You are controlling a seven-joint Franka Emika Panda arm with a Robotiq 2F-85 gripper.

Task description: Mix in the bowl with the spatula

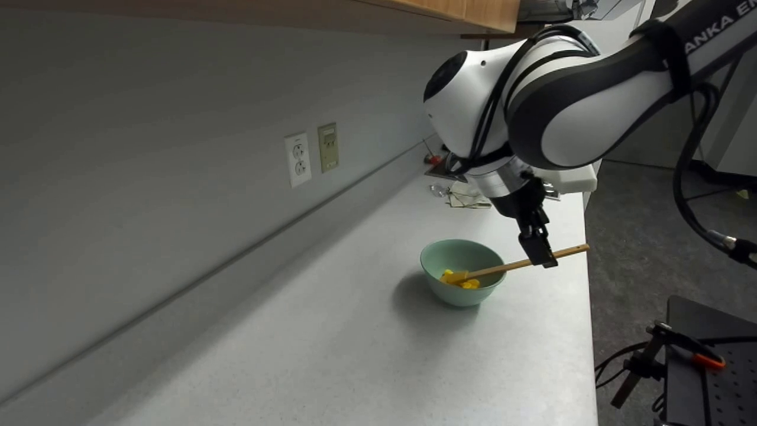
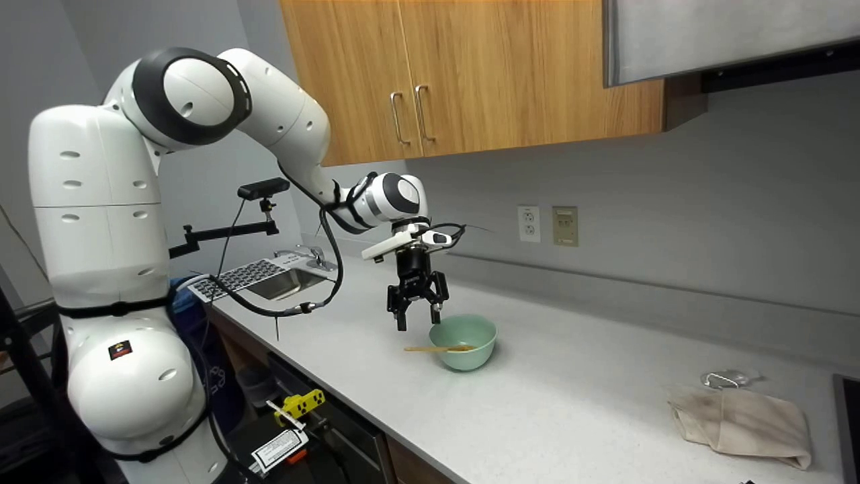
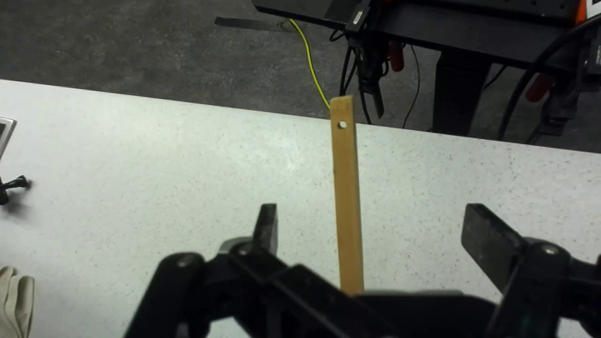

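One bowl [image 1: 456, 254] stands on the counter [image 1: 355, 355], several yellow bits [image 1: 471, 284] inside. One spatula [image 1: 514, 266] crosses its rim, one end among the bits, the other jutting out. The one gripper [image 3: 371, 224] is spread wide, its two fingers [image 3: 488, 244] on either side of the spatula in the wrist view. One cloth [image 2: 746, 423] lies well apart from the bowl.

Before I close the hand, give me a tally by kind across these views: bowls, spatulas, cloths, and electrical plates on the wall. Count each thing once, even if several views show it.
Bowl: 1, green
Spatula: 1, tan
Cloth: 1, beige
Wall plates: 2, a white plate and a tan plate
Total: 5
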